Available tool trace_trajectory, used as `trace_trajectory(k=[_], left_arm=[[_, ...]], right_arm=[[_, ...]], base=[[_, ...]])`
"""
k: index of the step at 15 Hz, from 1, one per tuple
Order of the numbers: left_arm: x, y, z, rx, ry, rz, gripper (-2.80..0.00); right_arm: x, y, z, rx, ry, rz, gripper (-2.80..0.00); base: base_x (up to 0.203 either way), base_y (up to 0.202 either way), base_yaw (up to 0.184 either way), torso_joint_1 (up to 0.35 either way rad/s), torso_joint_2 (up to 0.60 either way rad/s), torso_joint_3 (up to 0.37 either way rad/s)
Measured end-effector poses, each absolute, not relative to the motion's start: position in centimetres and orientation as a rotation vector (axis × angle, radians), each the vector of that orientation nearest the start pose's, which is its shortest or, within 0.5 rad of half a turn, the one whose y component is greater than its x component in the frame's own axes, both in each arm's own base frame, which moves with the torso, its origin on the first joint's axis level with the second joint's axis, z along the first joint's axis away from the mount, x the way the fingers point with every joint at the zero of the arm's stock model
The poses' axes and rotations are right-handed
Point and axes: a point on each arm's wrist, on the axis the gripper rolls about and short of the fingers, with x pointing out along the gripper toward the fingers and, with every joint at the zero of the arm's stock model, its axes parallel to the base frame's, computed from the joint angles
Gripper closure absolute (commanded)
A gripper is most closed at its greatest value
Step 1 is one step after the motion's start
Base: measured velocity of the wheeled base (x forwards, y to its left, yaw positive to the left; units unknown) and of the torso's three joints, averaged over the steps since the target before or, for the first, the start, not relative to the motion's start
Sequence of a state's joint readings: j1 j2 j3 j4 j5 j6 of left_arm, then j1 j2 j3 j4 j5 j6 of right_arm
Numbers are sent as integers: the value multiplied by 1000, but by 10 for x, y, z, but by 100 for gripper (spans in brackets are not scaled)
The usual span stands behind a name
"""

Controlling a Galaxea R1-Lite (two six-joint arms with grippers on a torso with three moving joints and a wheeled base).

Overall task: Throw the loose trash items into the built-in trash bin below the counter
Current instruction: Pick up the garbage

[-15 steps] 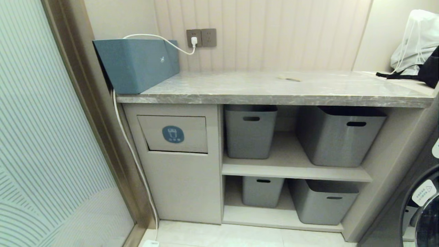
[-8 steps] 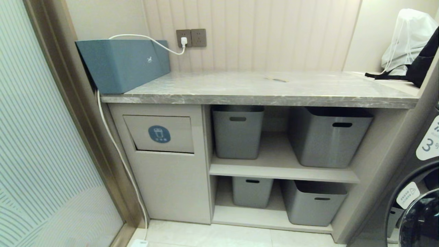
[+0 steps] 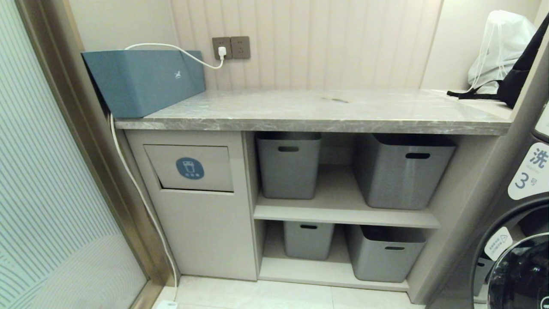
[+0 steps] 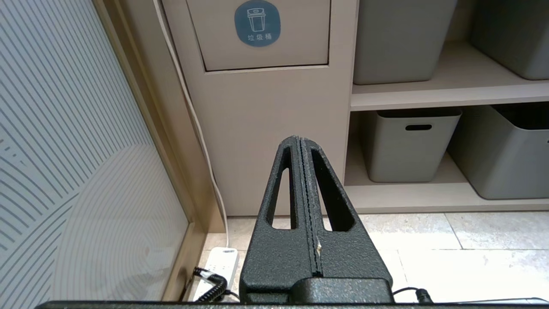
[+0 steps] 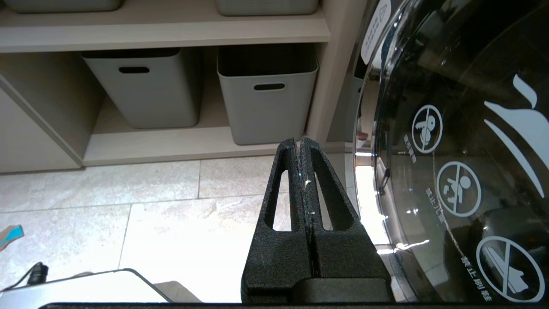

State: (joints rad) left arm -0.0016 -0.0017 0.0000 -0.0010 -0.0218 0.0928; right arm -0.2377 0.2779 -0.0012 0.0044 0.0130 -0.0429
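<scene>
- The bin flap (image 3: 188,168), beige with a round blue sticker, sits in the cabinet front under the left end of the grey stone counter (image 3: 300,113)
- A small flat scrap (image 3: 335,99) lies far back on the counter; another brown and teal scrap (image 5: 9,236) lies on the floor tiles
- Left gripper (image 4: 301,143) hangs low before the cabinet, fingers clenched, empty
- Right gripper (image 5: 299,143), likewise clenched and empty, hangs beside the washing machine door (image 5: 454,141)
- Grey tubs (image 3: 401,174) fill the shelves to the right; a blue box (image 3: 141,81) stands on the counter's left end, a white cable (image 3: 137,193) hanging beside the bin

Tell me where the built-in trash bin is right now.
In the head view the built-in trash bin sits at lower left, under the counter, left of the grey tubs and below the blue-teal box.
</scene>
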Motion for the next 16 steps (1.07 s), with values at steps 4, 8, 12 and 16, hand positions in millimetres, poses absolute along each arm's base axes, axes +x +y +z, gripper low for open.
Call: trace_trajectory(k=[4,8,12,16], left_arm=[[-23,-1,76,95,-4,-31,0],[-23,-1,76,96,-4,-26,0],[-23,0,76,94,-4,-25,0],[-23,0,76,92,-4,-23,0]], right_arm=[[-1,1,79,-3,283,-218,0],[-1,1,78,-3,285,-220,0],[-1,0,78,14,283,-228,0],[-1,0,79,14,282,-226,0]], base=[[0,0,0,0,0,0],[0,0,0,2,-1,-110],[0,0,0,3,1,-189],[0,0,0,3,0,-197]])
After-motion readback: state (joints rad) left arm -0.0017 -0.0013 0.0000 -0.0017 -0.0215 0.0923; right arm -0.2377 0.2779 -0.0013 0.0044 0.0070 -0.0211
